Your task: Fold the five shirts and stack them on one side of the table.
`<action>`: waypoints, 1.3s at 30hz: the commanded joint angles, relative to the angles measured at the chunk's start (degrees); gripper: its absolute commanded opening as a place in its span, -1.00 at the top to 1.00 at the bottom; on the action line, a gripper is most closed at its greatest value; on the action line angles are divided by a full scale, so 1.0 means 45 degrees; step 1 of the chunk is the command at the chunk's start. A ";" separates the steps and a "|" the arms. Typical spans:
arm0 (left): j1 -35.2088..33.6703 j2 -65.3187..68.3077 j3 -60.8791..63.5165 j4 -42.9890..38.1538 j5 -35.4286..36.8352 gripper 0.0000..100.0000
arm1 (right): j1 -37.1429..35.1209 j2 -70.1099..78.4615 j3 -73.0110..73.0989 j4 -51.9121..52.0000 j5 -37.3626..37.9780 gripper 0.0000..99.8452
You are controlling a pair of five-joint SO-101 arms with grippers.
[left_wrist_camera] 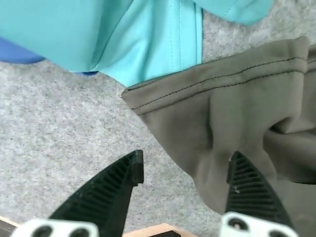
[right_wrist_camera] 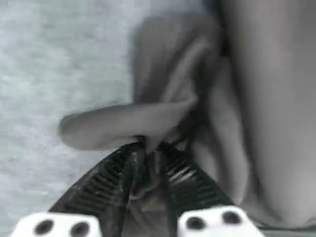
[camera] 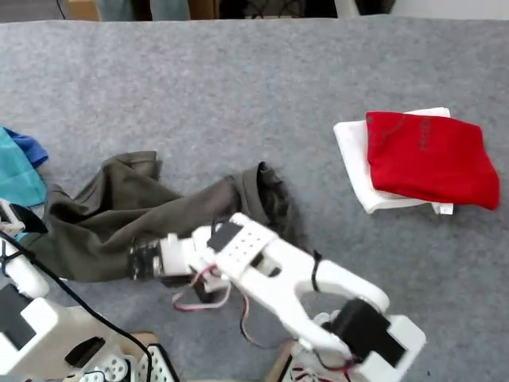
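At the near middle, the right gripper [right_wrist_camera: 148, 148] pinches a fold of the olive shirt [camera: 119, 211], likely to spread it flat; the left gripper [left_wrist_camera: 186, 160] gapes wide at its hem

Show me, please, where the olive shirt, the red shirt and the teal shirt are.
olive shirt [camera: 119, 211], high view, crumpled middle.
red shirt [camera: 433, 159], high view, folded top face.
teal shirt [left_wrist_camera: 138, 39], left wrist view, panel beside the seam.
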 commanded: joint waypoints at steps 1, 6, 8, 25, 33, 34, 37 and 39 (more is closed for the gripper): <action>0.0049 -0.0449 0.0049 -0.0059 -0.0098 0.42 | 0.0957 0.0537 -0.1573 0.0039 -0.0156 0.98; 0.0049 -0.0449 0.0029 -0.0059 -0.0098 0.42 | 0.1485 0.0225 -0.3780 0.2227 -0.0156 0.97; 0.0068 -0.0449 0.0029 -0.0059 -0.0098 0.42 | 0.1973 0.0147 -0.4757 0.2637 -0.0156 0.97; 0.0869 -0.0547 0.0049 0.0254 0.0000 0.42 | 0.6134 0.8996 -1.5326 -0.0078 -0.0156 0.97; 0.0889 -0.0547 0.0049 0.0684 -0.0078 0.42 | 0.7092 1.6088 -2.4586 0.0938 -0.0234 0.97; 0.0869 -0.0547 0.0049 0.0684 -0.0078 0.42 | 0.7189 1.6772 -2.5817 0.1407 -0.0586 0.97; 0.0850 -0.0547 0.0049 0.0684 -0.0078 0.42 | 0.7443 1.8452 -2.9529 0.3087 -0.2559 0.85; 0.0850 -0.0547 0.0049 0.0703 -0.0078 0.42 | 0.7560 1.9194 -3.1600 0.4278 -0.3849 0.68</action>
